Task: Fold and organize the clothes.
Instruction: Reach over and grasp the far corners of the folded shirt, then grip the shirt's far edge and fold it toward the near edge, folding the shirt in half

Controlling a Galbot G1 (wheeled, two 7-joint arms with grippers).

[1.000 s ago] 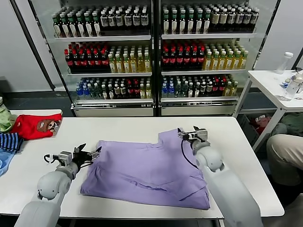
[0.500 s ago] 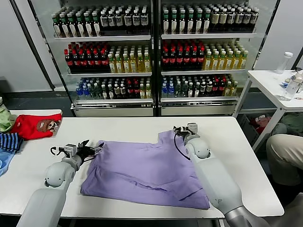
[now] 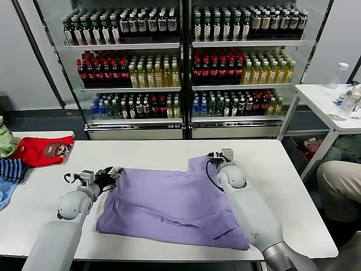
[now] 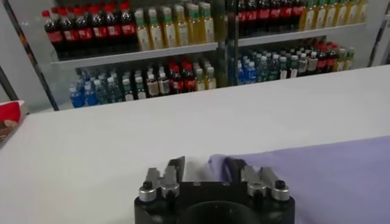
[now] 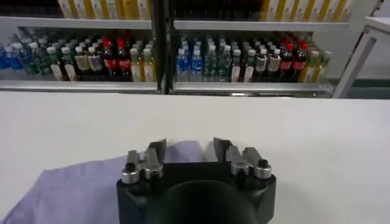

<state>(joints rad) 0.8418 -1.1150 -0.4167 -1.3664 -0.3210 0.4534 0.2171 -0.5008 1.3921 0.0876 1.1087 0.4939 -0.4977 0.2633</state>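
Note:
The lavender-purple T-shirt (image 3: 175,203) lies flat on the white table (image 3: 146,151), plain side up. My left gripper (image 3: 108,173) is at the shirt's far left corner. In the left wrist view the gripper (image 4: 205,167) is open, with the shirt's corner (image 4: 220,161) lying between the fingers, close to one of them. My right gripper (image 3: 216,156) is at the shirt's far right corner. In the right wrist view the gripper (image 5: 189,148) is open, with the shirt's edge (image 5: 189,151) between the fingers.
A red garment (image 3: 42,150), a striped cloth (image 3: 11,168) and a green cloth (image 3: 5,142) lie at the table's left end. Bottle shelves (image 3: 180,68) stand behind. A side table (image 3: 330,99) with bottles and a seated person's knee (image 3: 338,180) are at the right.
Both grippers have moved toward the shirt's far edge. The left one has reached the far left corner, and the right one has shifted left over the far right corner.

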